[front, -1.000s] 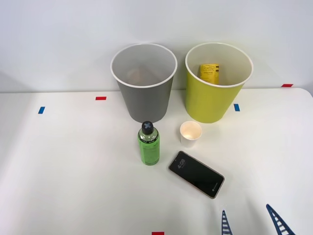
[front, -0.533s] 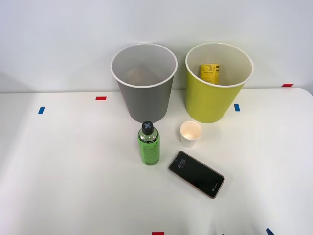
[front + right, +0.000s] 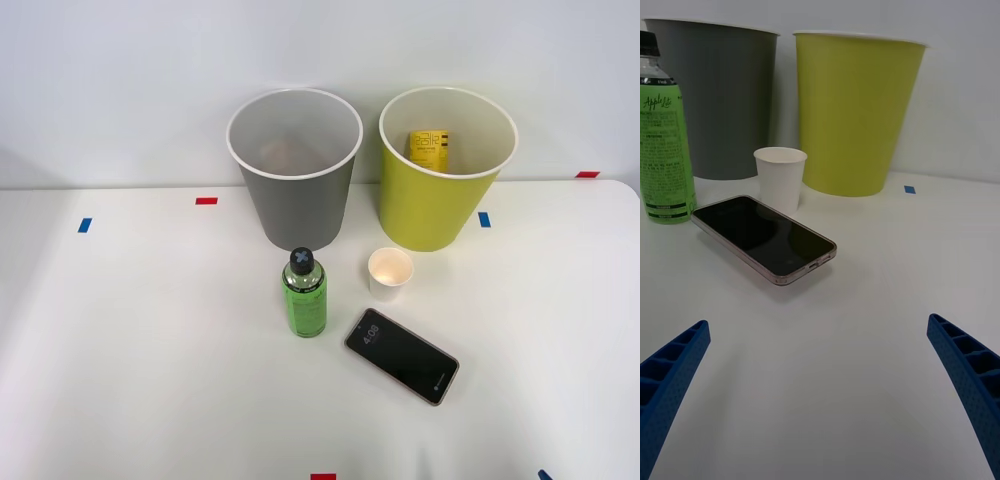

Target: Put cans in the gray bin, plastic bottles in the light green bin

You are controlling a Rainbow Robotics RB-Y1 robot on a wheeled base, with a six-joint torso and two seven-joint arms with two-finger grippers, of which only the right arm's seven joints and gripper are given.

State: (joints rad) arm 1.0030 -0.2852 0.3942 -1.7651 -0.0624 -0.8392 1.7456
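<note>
tool (image 3: pixel 820 405) spread wide | bottle (image 3: pixel 664 139) upright, well beyond it

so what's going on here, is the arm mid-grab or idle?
Nothing is being held right now. The right claw is open and empty, low over the white table, facing the black smartphone. The clear plastic bottle of green liquid with a black cap stands upright and untouched in front of the round gray plastic bin, beside a small white paper cup. The round yellow-green plastic bin has a yellow-orange labelled item inside. The bottle is not yet binned.
</note>
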